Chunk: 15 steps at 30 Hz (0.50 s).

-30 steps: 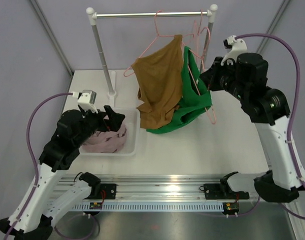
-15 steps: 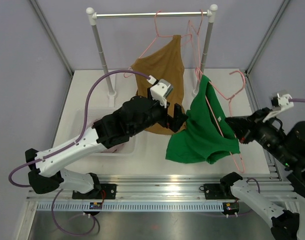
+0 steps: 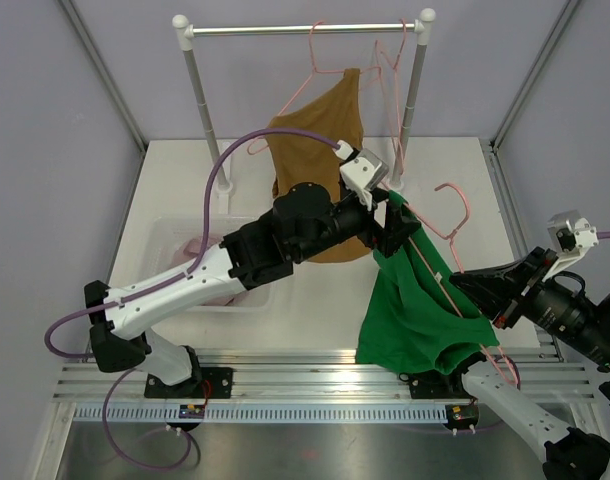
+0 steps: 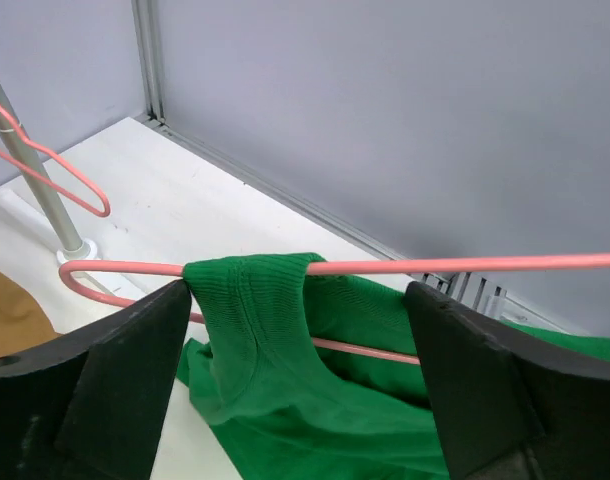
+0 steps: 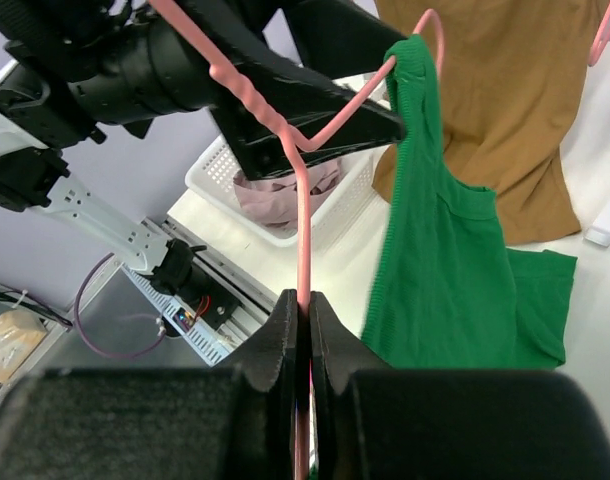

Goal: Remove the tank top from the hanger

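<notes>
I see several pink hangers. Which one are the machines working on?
Start at the clothes rail at the back, then look toward the front right. The hanger there is off the rail, pinched in the right gripper, and alone carries the green tank top.

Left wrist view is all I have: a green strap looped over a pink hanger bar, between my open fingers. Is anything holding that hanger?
Observer: Yes. The right gripper is shut on the wire of the pink hanger, seen in the right wrist view.
Operator: Is its hook on the rail?
Observer: No. In the top view the hook is off the rail and points up into free air, to the right of the rack's right post.
</notes>
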Each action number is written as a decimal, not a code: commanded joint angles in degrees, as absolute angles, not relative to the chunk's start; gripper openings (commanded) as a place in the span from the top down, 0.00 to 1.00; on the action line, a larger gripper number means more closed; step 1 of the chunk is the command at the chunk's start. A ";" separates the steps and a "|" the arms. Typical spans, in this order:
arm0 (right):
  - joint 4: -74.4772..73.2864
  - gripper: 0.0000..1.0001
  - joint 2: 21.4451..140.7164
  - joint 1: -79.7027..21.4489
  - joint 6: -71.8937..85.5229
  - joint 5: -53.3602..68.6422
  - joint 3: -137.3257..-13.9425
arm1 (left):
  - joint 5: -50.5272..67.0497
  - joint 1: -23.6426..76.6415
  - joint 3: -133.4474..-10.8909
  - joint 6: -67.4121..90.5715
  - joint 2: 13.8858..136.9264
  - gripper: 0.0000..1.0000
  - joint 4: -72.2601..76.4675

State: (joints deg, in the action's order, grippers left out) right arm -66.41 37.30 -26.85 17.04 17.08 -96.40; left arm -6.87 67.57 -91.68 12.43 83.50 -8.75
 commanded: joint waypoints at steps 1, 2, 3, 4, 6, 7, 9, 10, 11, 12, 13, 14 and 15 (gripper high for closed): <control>-63.19 1.00 37.53 -27.16 17.58 21.09 -97.21 | -8.16 67.76 -95.27 10.02 85.60 0.17 -5.53; -63.28 1.00 37.62 -27.25 17.40 20.92 -97.47 | -9.83 67.76 -95.53 9.58 85.78 0.19 -5.89; -63.28 1.00 37.62 -27.25 17.32 20.83 -97.56 | -10.45 67.76 -95.36 9.49 85.96 0.20 -6.32; -63.19 1.00 37.62 -27.25 17.14 20.74 -97.47 | -11.50 67.76 -95.01 9.41 85.96 0.20 -6.24; -62.76 1.00 37.62 -27.25 17.23 20.31 -97.30 | -12.13 67.76 -93.78 9.32 85.52 0.20 -5.72; -62.58 1.00 37.70 -27.16 17.05 20.04 -97.12 | -12.30 67.76 -93.26 9.23 85.08 0.20 -5.54; -62.14 1.00 37.70 -27.25 17.22 20.04 -97.12 | -12.65 67.76 -92.29 8.70 84.82 0.27 -5.01; -61.79 1.00 37.71 -27.16 17.23 20.21 -97.12 | -13.44 67.76 -92.29 8.53 84.81 0.33 -5.18; -61.61 1.00 37.71 -27.25 17.14 20.13 -97.12 | -13.88 67.76 -92.29 8.18 84.73 0.41 -5.88; -61.44 1.00 37.71 -27.16 17.23 19.69 -97.03 | -14.06 67.76 -92.20 8.17 84.73 0.42 -5.89; -61.35 1.00 37.79 -27.16 17.23 18.73 -97.03 | -14.24 67.76 -91.94 8.09 84.64 0.42 -5.98; -61.26 1.00 37.88 -27.16 17.14 18.29 -96.42 | -14.24 67.76 -91.59 8.09 84.20 0.29 -5.89; -61.09 1.00 37.88 -27.25 17.14 17.67 -96.16 | -14.15 67.76 -91.23 8.17 84.03 0.19 -5.54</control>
